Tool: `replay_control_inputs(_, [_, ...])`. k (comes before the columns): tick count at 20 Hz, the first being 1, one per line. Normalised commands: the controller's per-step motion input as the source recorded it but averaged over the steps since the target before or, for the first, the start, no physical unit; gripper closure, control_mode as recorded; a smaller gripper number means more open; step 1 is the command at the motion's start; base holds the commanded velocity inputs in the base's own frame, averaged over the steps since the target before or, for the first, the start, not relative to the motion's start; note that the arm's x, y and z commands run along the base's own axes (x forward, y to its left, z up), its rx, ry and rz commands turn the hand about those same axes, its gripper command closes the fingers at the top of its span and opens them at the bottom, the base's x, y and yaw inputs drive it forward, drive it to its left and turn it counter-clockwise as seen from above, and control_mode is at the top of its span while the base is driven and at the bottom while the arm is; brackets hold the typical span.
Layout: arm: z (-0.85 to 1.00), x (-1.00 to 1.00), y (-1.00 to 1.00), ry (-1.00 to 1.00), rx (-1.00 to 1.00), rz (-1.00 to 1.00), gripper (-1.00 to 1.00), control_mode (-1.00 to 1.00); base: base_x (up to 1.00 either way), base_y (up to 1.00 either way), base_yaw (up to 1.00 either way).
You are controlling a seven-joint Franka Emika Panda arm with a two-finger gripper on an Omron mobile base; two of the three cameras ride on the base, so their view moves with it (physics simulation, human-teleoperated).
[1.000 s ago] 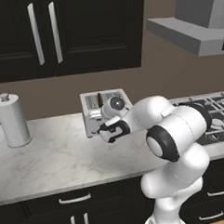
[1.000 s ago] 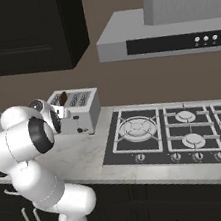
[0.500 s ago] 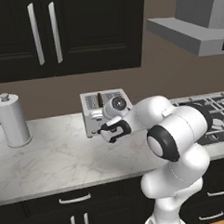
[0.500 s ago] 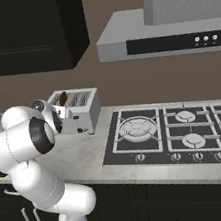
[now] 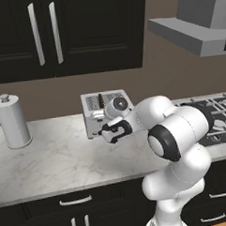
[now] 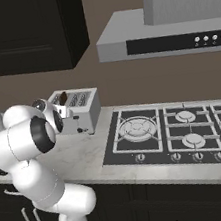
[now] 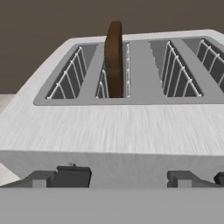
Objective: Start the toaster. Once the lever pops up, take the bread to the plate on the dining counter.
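Little change is noted: released, empty end effector (image 5: 108, 130) is kept at boxy silver-grey toaster (image 5: 103, 112) front; dark brown bread slice (image 7: 114, 59) seated, lever unpressed.

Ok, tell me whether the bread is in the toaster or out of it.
In. The bread stands upright in the second slot from the left of the toaster, its top poking above the slot.

Arm rises from base at 5 o'clock in left base view, bulky elbow folded high at 3 o'clock, forearm reaching toward 10 o'clock. Wrist pitched forward and slightly down. Gripper (image 5: 111, 132) sits at frame centre, dark fingers pointing forward at the toaster's front; jaws spread fully, nothing between them.
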Motion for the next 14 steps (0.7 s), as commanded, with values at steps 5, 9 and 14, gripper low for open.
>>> replay_control_inputs(5, [-0.07, 0.0, 0.0, 0.0, 0.0, -0.05, -1.0, -1.0, 0.0, 0.0, 0.0])
replay_control_inputs(9, [-0.03, 0.0, 0.0, 0.0, 0.0, -0.13, -1.0, -1.0, 0.0, 0.0, 0.0])
replay_control_inputs(14, [-0.01, 0.0, 0.0, 0.0, 0.0, -0.11, -1.0, -1.0, 0.0, 0.0, 0.0])
